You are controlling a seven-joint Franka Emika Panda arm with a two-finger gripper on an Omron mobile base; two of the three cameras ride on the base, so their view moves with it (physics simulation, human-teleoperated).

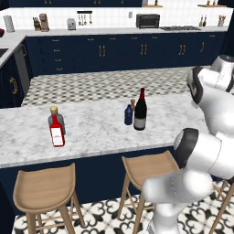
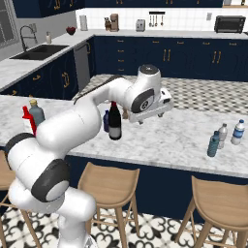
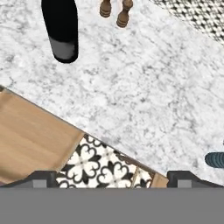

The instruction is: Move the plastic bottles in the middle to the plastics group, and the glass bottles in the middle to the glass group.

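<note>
The tall dark wine bottle (image 1: pixel 140 112) (image 2: pixel 115 122) (image 3: pixel 61 30) stands upright mid-counter, and the small navy plastic bottle (image 1: pixel 129 115) (image 2: pixel 106 121) stands close at its side. My gripper (image 2: pixel 151 116) (image 3: pixel 113 179) hovers open and empty above the counter's near edge, to the right of the wine bottle. At the right end stand a clear greyish water bottle (image 2: pixel 222 135) and a pale-blue one (image 2: pixel 238 131), with a translucent blue bottle (image 2: pixel 213 144) (image 3: pixel 215 159) upright beside them. At the left end are the red flat bottle (image 1: pixel 56 131) (image 2: pixel 27 118) and the squat tan-stoppered bottle (image 1: pixel 55 118) (image 2: pixel 36 114).
Two tiny brown shakers (image 3: pixel 114 11) (image 1: pixel 133 104) stand just behind the wine bottle. Wooden stools (image 1: pixel 45 187) (image 1: pixel 151 167) (image 2: pixel 109 186) (image 2: pixel 218 196) line the marble counter's (image 1: pixel 91 132) near side. Open marble lies between the middle bottles and each end group.
</note>
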